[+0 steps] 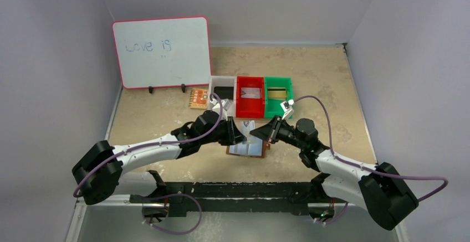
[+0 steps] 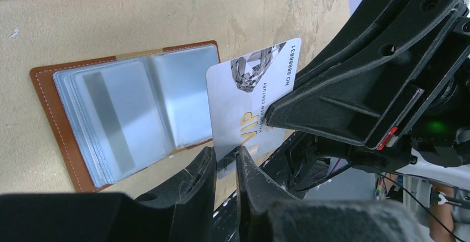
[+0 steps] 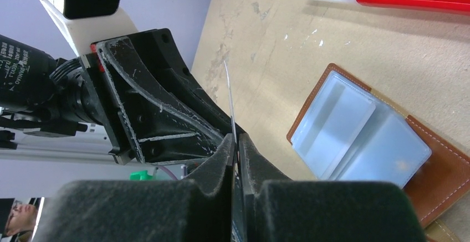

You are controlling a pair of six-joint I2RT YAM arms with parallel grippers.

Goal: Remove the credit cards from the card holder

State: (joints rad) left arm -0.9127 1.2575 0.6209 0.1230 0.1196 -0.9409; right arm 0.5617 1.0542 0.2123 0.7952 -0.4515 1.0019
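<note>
The brown card holder [image 1: 248, 149] [image 2: 50, 120] [image 3: 443, 170] lies open on the table, its pale blue-grey pockets facing up. A silver credit card [image 1: 248, 125] [image 2: 249, 98] with gold lettering hangs in the air above it, and shows edge-on [image 3: 228, 87] in the right wrist view. My left gripper [image 1: 243, 134] [image 2: 226, 156] is shut on the card's lower corner. My right gripper [image 1: 256, 133] [image 3: 235, 139] straddles the card's other edge. Its jaws are shut on the card.
White [image 1: 223, 93], red [image 1: 250, 106] and green [image 1: 278, 106] bins stand in a row behind the holder. The red one has a card in it. An orange patterned notebook [image 1: 198, 98] lies left of the bins. A whiteboard [image 1: 162, 52] stands at the back left.
</note>
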